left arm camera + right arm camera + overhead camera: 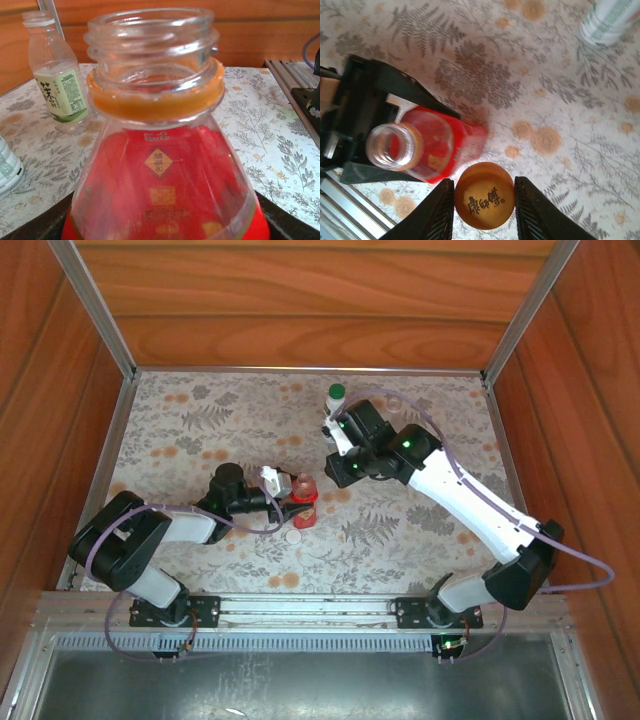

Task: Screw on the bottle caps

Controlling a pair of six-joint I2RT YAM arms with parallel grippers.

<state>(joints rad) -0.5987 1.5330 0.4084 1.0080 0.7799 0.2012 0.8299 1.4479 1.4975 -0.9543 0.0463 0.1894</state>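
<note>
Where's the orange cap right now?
In the right wrist view, the orange cap is gripped between the fingers of the right gripper, just beside the open neck of the red bottle, not yet on it.

Top: overhead, far. Left wrist: level, tight on red bottle (160, 165). Right wrist: downward, same bottle.

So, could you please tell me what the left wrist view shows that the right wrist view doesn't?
Left wrist: the yellow diamond mark on the label of the red plastic bottle, seen side-on. Right wrist: the round orange plastic cap held in the right gripper, and the left gripper clamping that bottle. Both: the bottle's open threaded neck and its orange ring.
</note>
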